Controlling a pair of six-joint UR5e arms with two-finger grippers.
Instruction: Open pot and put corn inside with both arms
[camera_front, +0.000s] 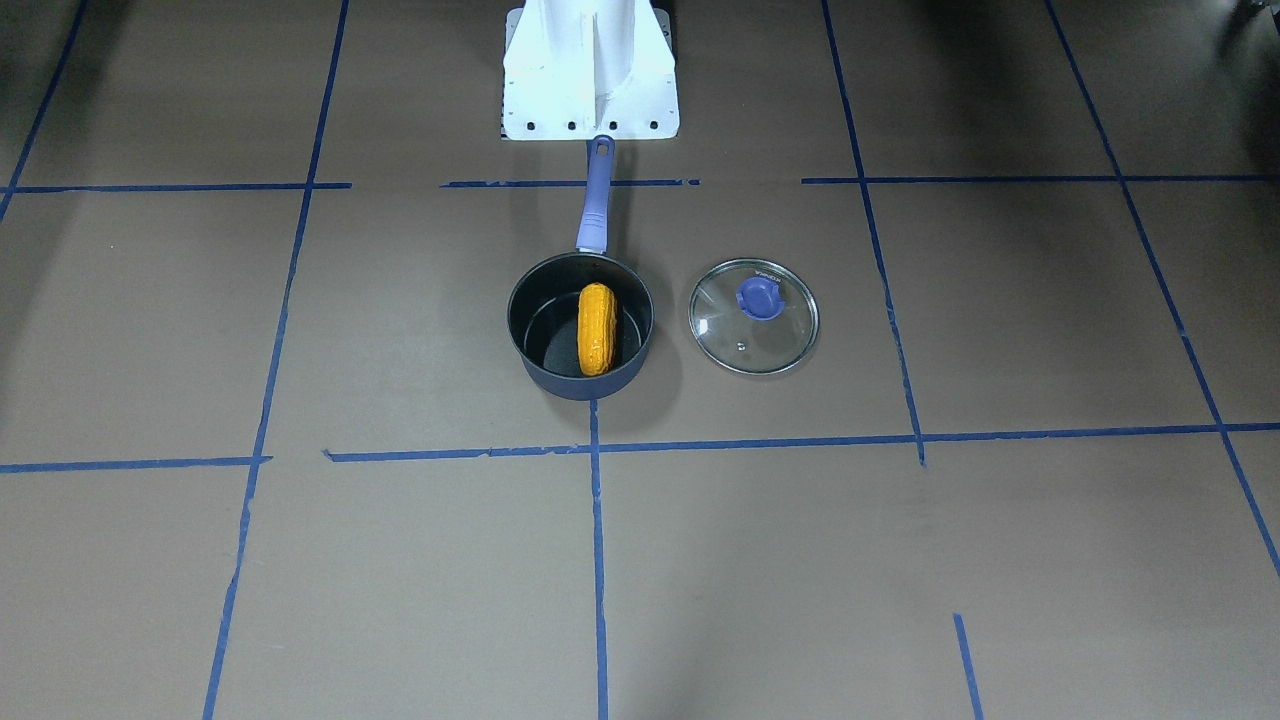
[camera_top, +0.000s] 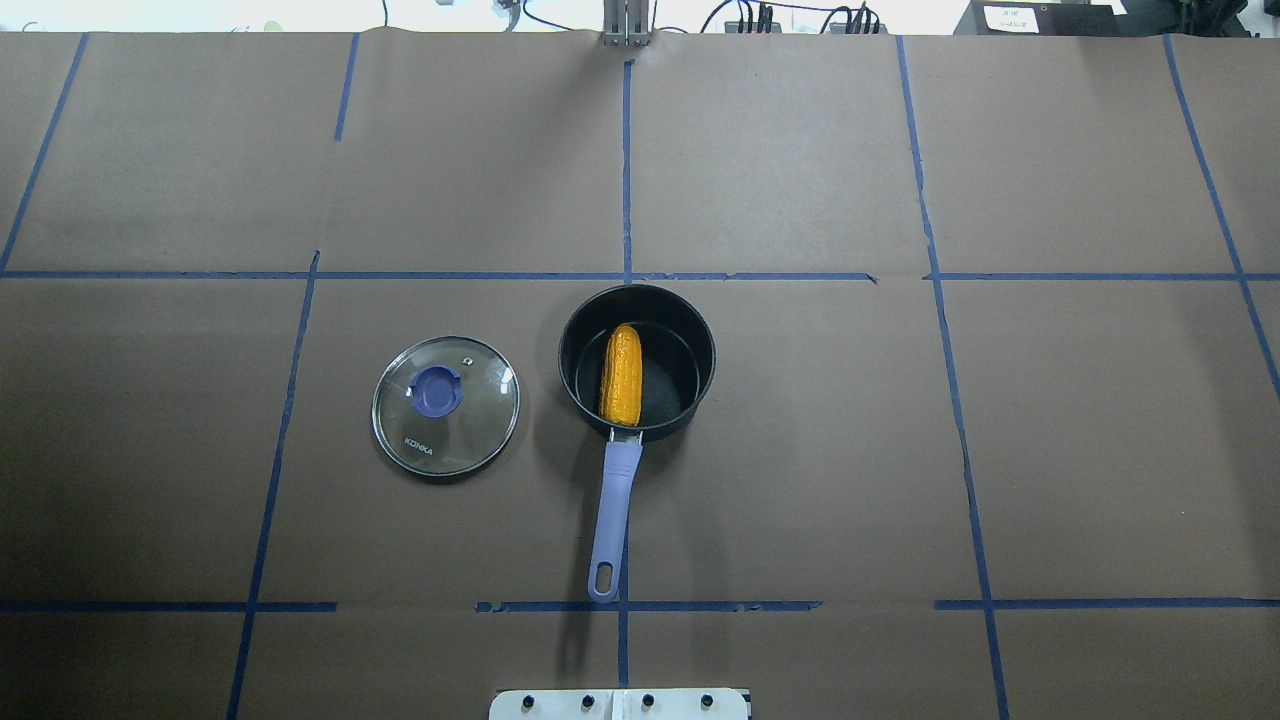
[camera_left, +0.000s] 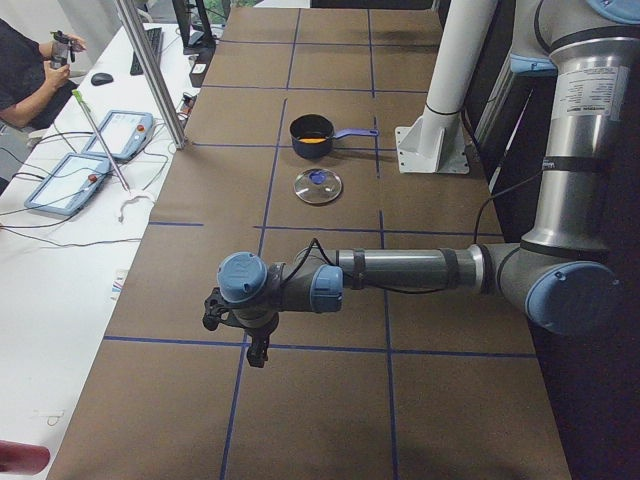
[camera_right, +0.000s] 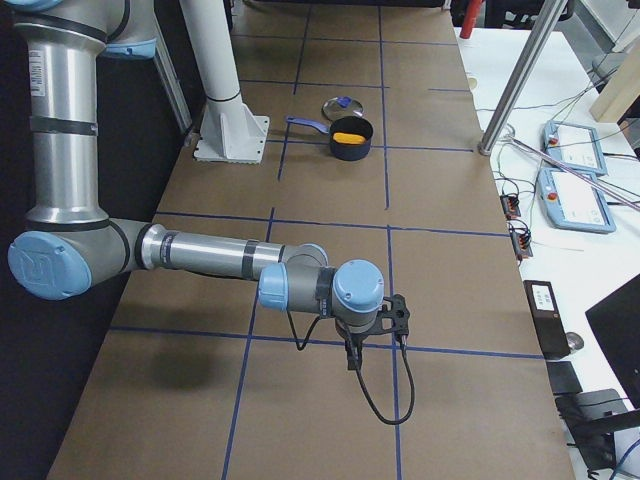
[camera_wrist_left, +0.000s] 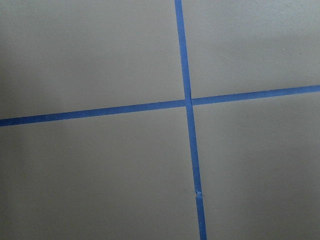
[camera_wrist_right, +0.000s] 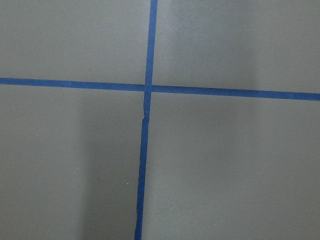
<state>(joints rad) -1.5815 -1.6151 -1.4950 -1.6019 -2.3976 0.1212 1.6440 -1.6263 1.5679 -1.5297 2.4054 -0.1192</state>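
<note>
The dark navy pot (camera_top: 690, 345) stands uncovered at the table's middle, its purple-blue handle (camera_top: 613, 505) pointing toward the robot base. The yellow-orange corn (camera_top: 621, 375) lies inside it; it also shows in the front view (camera_front: 596, 329). The glass lid (camera_top: 446, 404) with its purple knob lies flat on the table beside the pot, on my left. My left gripper (camera_left: 258, 352) hangs far from the pot near the table's left end. My right gripper (camera_right: 352, 358) hangs near the right end. Both show only in side views, so I cannot tell if they are open or shut.
The white robot base (camera_front: 590, 70) stands behind the pot handle. Blue tape lines (camera_top: 626, 170) grid the brown table. Both wrist views show only a tape crossing (camera_wrist_left: 187, 102) on bare paper. Pendants (camera_left: 75, 180) and an operator are beyond the far edge.
</note>
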